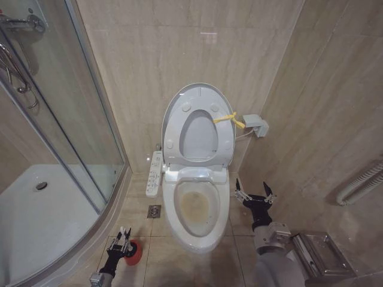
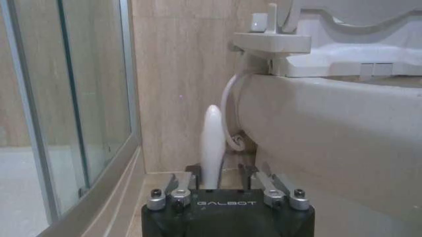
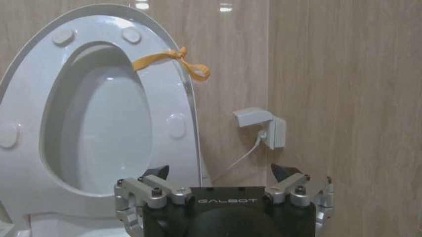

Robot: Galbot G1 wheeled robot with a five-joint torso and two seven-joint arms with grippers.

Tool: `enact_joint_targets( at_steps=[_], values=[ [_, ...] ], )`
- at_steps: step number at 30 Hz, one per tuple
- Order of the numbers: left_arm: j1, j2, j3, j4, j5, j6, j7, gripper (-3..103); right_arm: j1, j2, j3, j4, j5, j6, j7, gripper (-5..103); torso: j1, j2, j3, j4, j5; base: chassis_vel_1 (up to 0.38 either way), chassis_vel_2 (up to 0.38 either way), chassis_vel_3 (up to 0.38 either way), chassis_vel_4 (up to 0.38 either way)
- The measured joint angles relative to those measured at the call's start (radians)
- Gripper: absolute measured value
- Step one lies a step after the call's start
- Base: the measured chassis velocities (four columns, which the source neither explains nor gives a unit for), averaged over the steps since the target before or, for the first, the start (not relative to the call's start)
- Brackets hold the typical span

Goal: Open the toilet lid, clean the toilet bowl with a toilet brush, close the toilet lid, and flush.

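1. The toilet brush (image 2: 212,143) shows only its white handle in the left wrist view; its lower end is hidden behind the left tool (image 2: 224,183), and the bristle head cannot be seen.
2. In the head view the red cup holder (image 1: 134,253) is partly covered by the left tool (image 1: 121,241), and the brush handle there is too thin to tell apart.
3. The toilet lid (image 3: 168,106) is cut by the left edge of the right wrist view, and its lower part is hidden behind the right tool (image 3: 223,174).
4. The toilet bowl (image 2: 343,133) is cut by the right edge of the left wrist view.
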Motion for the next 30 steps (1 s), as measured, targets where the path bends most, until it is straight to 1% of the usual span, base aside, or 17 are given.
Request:
enact_joint_targets(
  at_steps=[6, 7, 10, 11, 13, 14, 15, 16, 18, 20, 21, 22, 24, 26, 27, 30],
  values=[
    [0.058, 0.013, -0.014, -0.074, 0.003, 0.000, -0.004, 38, 0.000, 0.000, 0.000, 0.000, 0.000, 0.000, 0.000, 100, 0.000, 0.000, 0.000, 0.0000, -0.0001, 0.000, 0.000, 0.000, 0.000],
    [0.080, 0.017, -0.021, -0.109, 0.003, -0.001, -0.007, 66, 0.000, 0.000, 0.000, 0.000, 0.000, 0.000, 0.000, 100, 0.000, 0.000, 0.000, 0.0000, -0.0001, 0.000, 0.000, 0.000, 0.000],
    [0.140, 0.027, -0.041, -0.219, 0.014, -0.006, -0.035, 66, 0.000, 0.000, 0.000, 0.000, 0.000, 0.000, 0.000, 100, 0.000, 0.000, 0.000, 0.0001, -0.0001, 0.000, 0.000, 0.000, 0.000],
    [0.140, 0.027, -0.041, -0.219, 0.014, -0.006, -0.035, 66, 0.000, 0.000, 0.000, 0.000, 0.000, 0.000, 0.000, 100, 0.000, 0.000, 0.000, 0.0001, -0.0001, 0.000, 0.000, 0.000, 0.000],
    [0.176, 0.031, -0.064, -0.289, 0.055, -0.021, -0.070, 66, 0.000, 0.000, 0.000, 0.000, 0.000, 0.000, 0.000, 100, 0.000, 0.000, 0.000, 0.0001, -0.0001, 0.000, 0.000, 0.000, 0.000],
    [0.195, 0.036, -0.077, -0.325, 0.077, -0.025, -0.087, 92, 0.000, 0.000, 0.000, 0.000, 0.000, 0.000, 0.000, 100, 0.000, 0.000, 0.000, 0.0000, -0.0001, 0.000, 0.000, 0.000, 0.000],
    [0.213, 0.040, -0.090, -0.362, 0.100, -0.026, -0.106, 92, 0.000, 0.000, 0.000, 0.000, 0.000, 0.000, 0.000, 100, 0.000, 0.000, 0.000, 0.0000, 0.0000, 0.000, 0.000, 0.000, 0.000],
    [0.213, 0.040, -0.090, -0.362, 0.100, -0.026, -0.106, 92, 0.000, 0.000, 0.000, 0.000, 0.000, 0.000, 0.000, 100, 0.000, 0.000, 0.000, 0.0000, 0.0000, 0.000, 0.000, 0.000, 0.000],
    [0.250, 0.046, -0.121, -0.442, 0.156, -0.017, -0.157, 92, 0.000, 0.000, 0.000, 0.000, 0.000, 0.000, 0.000, 100, 0.000, 0.000, 0.000, 0.0002, -0.0001, 0.000, 0.000, 0.000, 0.000],
    [0.279, 0.056, -0.139, -0.519, 0.183, 0.011, -0.203, 92, 0.000, 0.000, 0.000, 0.000, 0.000, 0.000, 0.000, 100, 0.000, 0.000, 0.000, 0.0002, -0.0001, 0.000, 0.000, 0.000, 0.000],
    [0.294, 0.061, -0.147, -0.566, 0.188, 0.030, -0.221, 100, 0.000, 0.000, 0.000, 0.000, 0.000, 0.000, 0.000, 100, 0.000, 0.000, 0.000, 0.0001, 0.0000, 0.000, 0.000, 0.000, 0.000],
    [0.294, 0.061, -0.147, -0.566, 0.188, 0.030, -0.221, 100, 0.000, 0.000, 0.000, 0.000, 0.000, 0.000, 0.000, 100, 0.000, 0.000, 0.000, 0.0001, 0.0000, 0.000, 0.000, 0.000, 0.000],
    [0.338, 0.070, -0.173, -0.674, 0.186, 0.082, -0.248, 100, 0.000, 0.000, 0.000, 0.000, 0.000, 0.000, 0.000, 100, 0.000, 0.000, 0.000, -0.0006, -0.0001, 0.000, 0.000, 0.000, 0.000],
    [0.400, 0.075, -0.205, -0.780, 0.168, 0.111, -0.258, 100, 0.000, 0.000, 0.000, 0.000, 0.000, 0.000, 0.000, 100, 0.000, 0.000, 0.000, 0.0001, 0.0001, 0.000, 0.000, 0.000, 0.000],
    [0.400, 0.075, -0.205, -0.780, 0.168, 0.111, -0.258, 100, 0.000, 0.000, 0.000, 0.000, 0.000, 0.000, 0.000, 100, 0.000, 0.000, 0.000, 0.0001, 0.0001, 0.000, 0.000, 0.000, 0.000],
    [0.479, 0.073, -0.241, -0.923, 0.164, 0.155, -0.290, 100, 0.000, 0.000, 0.000, 0.000, 0.000, 0.000, 0.000, 100, 0.000, 0.000, 0.000, 0.0005, 0.0001, 0.000, 0.000, 0.000, 0.000]
  ],
)
